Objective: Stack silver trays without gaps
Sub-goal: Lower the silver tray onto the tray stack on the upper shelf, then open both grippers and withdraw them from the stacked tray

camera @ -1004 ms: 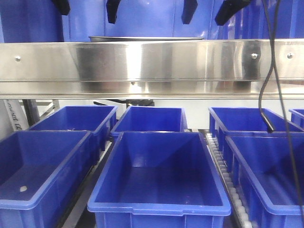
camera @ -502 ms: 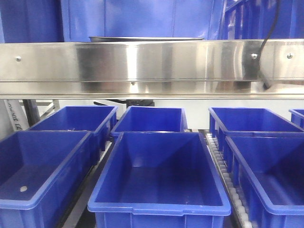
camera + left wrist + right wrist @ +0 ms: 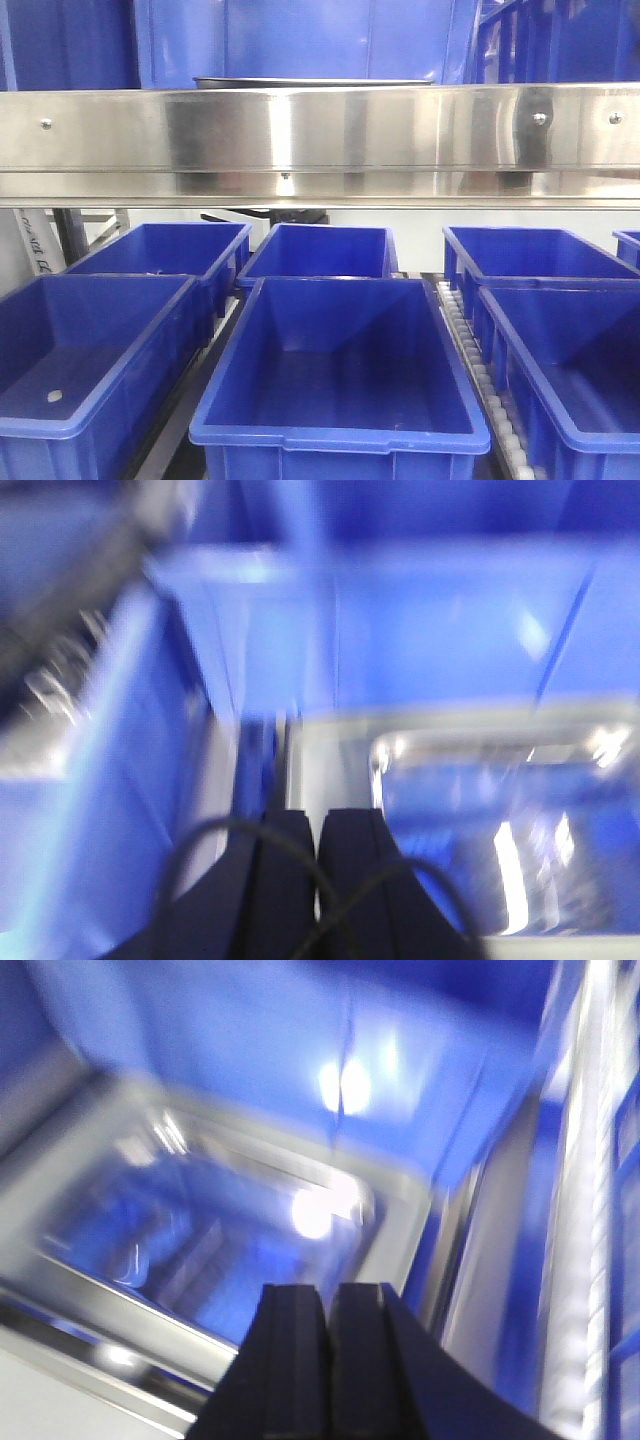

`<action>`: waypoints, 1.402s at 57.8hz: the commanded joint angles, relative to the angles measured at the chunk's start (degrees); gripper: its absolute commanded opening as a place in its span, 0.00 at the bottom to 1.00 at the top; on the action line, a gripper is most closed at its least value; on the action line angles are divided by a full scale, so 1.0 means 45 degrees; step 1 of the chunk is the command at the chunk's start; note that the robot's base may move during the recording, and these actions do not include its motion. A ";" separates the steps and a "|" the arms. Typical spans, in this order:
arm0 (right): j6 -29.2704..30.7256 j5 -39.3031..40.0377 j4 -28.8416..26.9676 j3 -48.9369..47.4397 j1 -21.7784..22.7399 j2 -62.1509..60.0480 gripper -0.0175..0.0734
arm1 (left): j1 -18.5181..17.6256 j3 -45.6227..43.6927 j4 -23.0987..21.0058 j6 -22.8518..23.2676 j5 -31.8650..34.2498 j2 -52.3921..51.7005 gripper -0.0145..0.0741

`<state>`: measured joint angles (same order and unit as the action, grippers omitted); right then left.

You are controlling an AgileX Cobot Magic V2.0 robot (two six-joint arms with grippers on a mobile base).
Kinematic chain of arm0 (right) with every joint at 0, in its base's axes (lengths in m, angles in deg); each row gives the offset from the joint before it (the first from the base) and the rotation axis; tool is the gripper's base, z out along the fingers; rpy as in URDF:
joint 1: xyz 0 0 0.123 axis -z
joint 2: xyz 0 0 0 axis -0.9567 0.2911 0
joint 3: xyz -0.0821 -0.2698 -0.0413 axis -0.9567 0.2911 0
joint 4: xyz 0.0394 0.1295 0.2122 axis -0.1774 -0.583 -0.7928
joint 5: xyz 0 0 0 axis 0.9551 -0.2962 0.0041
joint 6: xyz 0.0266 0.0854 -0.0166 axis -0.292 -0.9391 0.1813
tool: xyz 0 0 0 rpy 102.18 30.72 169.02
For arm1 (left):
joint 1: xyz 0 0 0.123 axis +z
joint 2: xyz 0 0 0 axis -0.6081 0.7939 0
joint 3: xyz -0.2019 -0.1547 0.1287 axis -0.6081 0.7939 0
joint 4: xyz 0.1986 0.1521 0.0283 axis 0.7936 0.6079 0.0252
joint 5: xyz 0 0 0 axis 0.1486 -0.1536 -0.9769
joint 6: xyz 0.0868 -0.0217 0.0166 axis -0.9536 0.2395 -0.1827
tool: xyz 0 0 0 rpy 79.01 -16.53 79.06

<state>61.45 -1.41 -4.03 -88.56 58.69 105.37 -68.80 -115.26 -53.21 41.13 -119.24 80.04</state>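
- The steel shelf rail (image 3: 320,140) is spanning the front view, blue bins (image 3: 335,360) sitting below it.
- The silver trays (image 3: 310,82) are lying on the shelf behind the rail, under both my wrists; stiff, light and slippery, I judge, so I am planning on pinching a thin rim.
- My left gripper (image 3: 316,880) and right gripper (image 3: 328,1360) are hanging above the trays, jaws pressed together, grasping nothing.

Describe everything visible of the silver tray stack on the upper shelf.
In the front view only the thin flat rim of the silver tray stack shows above the steel shelf rail, in front of blue bins. The blurred wrist views show a shallow rectangular well of shiny, mirror-like metal with rounded corners and a flat rim, reflecting blue. How many trays are nested cannot be told. The left hand and right hand hover over it, both shut, neither touching.
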 commanded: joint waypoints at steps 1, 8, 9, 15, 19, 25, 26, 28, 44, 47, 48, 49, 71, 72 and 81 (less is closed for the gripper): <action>0.0432 0.0611 0.0151 0.0087 -0.0323 -0.1236 0.10 | 0.0079 -0.0087 0.0024 -0.0050 0.0320 -0.1013 0.15; 0.0478 0.0731 0.0132 0.0650 -0.0731 -0.2780 0.10 | 0.0079 -0.0064 0.0000 -0.0076 0.0370 -0.2263 0.15; 0.0478 0.0731 0.0132 0.0768 -0.0785 -0.3035 0.10 | 0.0079 -0.0034 0.0000 -0.0121 0.0403 -0.2473 0.15; 0.0478 0.0965 0.0096 0.1655 -0.0798 -0.4575 0.10 | 0.0079 -0.0020 0.0000 -0.0294 0.0403 -0.3619 0.15; 0.0478 0.1354 0.0089 0.2503 -0.0798 -0.5755 0.10 | 0.0079 -0.0020 0.0000 -0.0496 0.0403 -0.4357 0.15; 0.0478 0.1949 0.0035 0.3907 -0.0798 -0.7508 0.10 | 0.0079 -0.0020 -0.0097 -0.0850 0.0403 -0.5398 0.15; 0.0478 0.1974 0.0035 0.4149 -0.0798 -0.7849 0.10 | 0.0079 -0.0020 -0.0118 -0.0954 0.0403 -0.5583 0.15; 0.0478 0.2062 0.0035 0.4724 -0.0798 -0.8596 0.10 | 0.0079 -0.0020 -0.0154 -0.1172 0.0403 -0.6001 0.15; 0.0478 0.2330 -0.0392 0.7506 -0.0798 -1.2640 0.10 | 0.0079 0.2602 -0.0412 -0.1532 0.0589 -0.9274 0.15; 0.0478 0.2304 -0.0492 0.7911 -0.0798 -1.3256 0.10 | 0.0079 0.3635 -0.0726 -0.1532 0.0922 -1.0252 0.15; 0.0478 0.2304 -0.0526 0.8056 -0.0798 -1.3459 0.10 | 0.0079 0.4050 -0.0812 -0.1532 0.1089 -1.0655 0.15; 0.0478 0.2274 -0.0563 0.8144 -0.0798 -1.3591 0.10 | 0.0079 0.4339 -0.0931 -0.1532 0.1207 -1.0933 0.16; 0.0478 0.0677 -0.0687 0.9357 -0.0798 -1.6061 0.10 | 0.0079 1.2404 -0.3154 -0.1532 0.1551 -1.9659 0.16; 0.0478 0.0655 -0.0687 0.9445 -0.0798 -1.6224 0.10 | 0.0079 1.2776 -0.3364 -0.1532 0.1553 -2.0074 0.16; 0.0478 0.0707 -0.0443 1.0603 -0.0798 -1.7731 0.10 | 0.0079 1.5508 -0.4198 -0.1532 0.1158 -2.2020 0.16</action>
<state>63.12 1.20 -6.94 -43.17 55.27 28.53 -68.69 -49.83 -70.20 34.38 -113.37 -17.83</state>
